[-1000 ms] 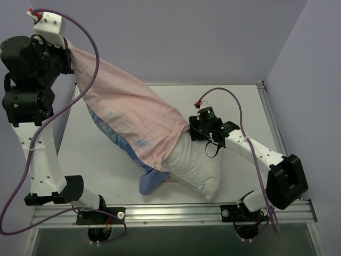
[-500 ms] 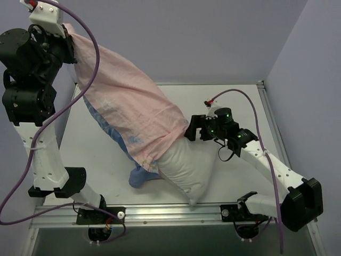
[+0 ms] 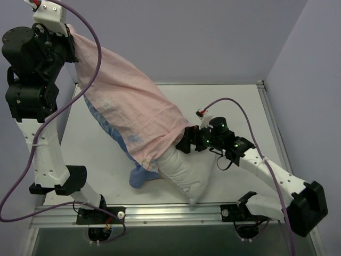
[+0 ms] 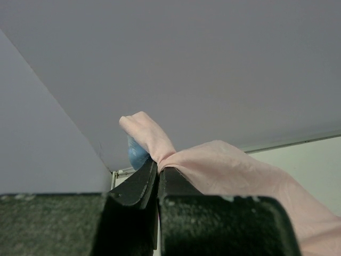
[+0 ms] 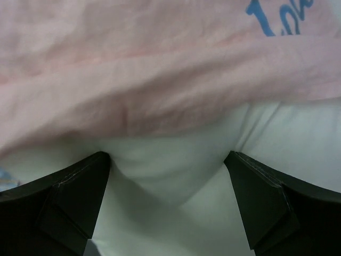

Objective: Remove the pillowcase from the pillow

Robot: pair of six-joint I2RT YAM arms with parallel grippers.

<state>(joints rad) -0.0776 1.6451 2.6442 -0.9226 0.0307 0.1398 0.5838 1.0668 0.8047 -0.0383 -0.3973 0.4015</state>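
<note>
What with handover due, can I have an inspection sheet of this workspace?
Surface: white table, aluminium rail along its near edge.
Job's things: pillowcase right side out, pink side showing, stretched from the pillow up to the left gripper; the white pillow's near end is exposed.
Clutter: nothing seen.
Grippers: left gripper fingers shut on a pillowcase corner, raised high; right gripper fingers open, straddling the pillow at the pillowcase's hem.
Cables: purple cable on each arm; the left one hangs across the pillowcase.
Surroundings: lilac walls.
</note>
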